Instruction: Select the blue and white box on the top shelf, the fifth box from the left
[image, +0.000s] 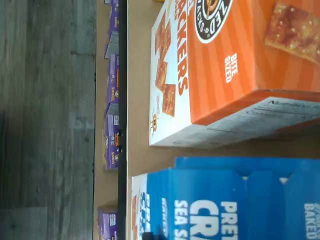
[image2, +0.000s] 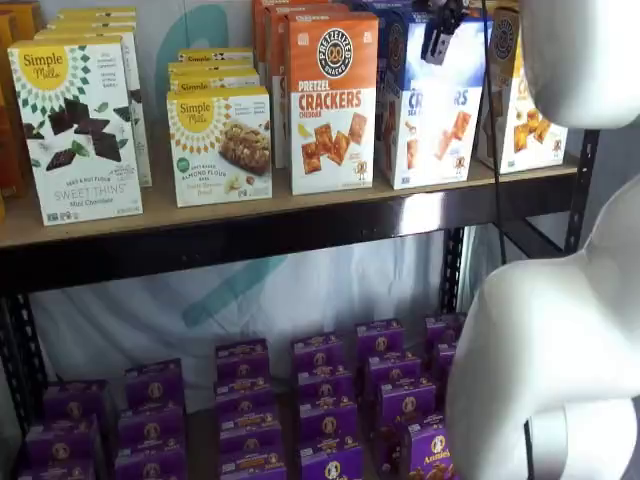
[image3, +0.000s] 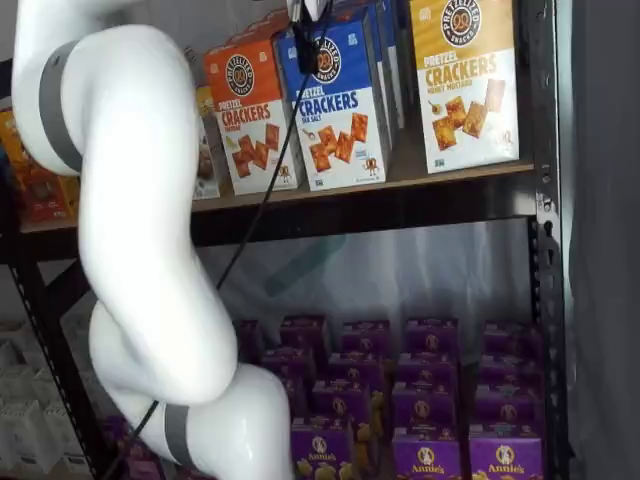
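The blue and white box (image2: 430, 120) (image3: 340, 110) stands upright on the top shelf (image2: 250, 208) (image3: 400, 185), between an orange-topped and a yellow-topped cracker box. My gripper (image2: 440, 35) (image3: 305, 45) hangs from above at the blue box's upper front edge in both shelf views. Only its black fingers and a cable show, with no plain gap, so I cannot tell whether they are closed on the box. The wrist view shows the blue box's top (image: 225, 200) close up beside the orange box (image: 225, 65); my dark fingertips just show at the bottom edge.
The orange-topped box (image2: 332, 100) (image3: 248, 110) and yellow-topped box (image2: 520, 110) (image3: 465, 80) flank the blue one closely. Simple Mills boxes (image2: 75, 130) stand further left. Purple boxes (image2: 320, 400) (image3: 420, 400) fill the lower shelf. My white arm (image2: 560, 300) (image3: 140, 250) blocks part of each shelf view.
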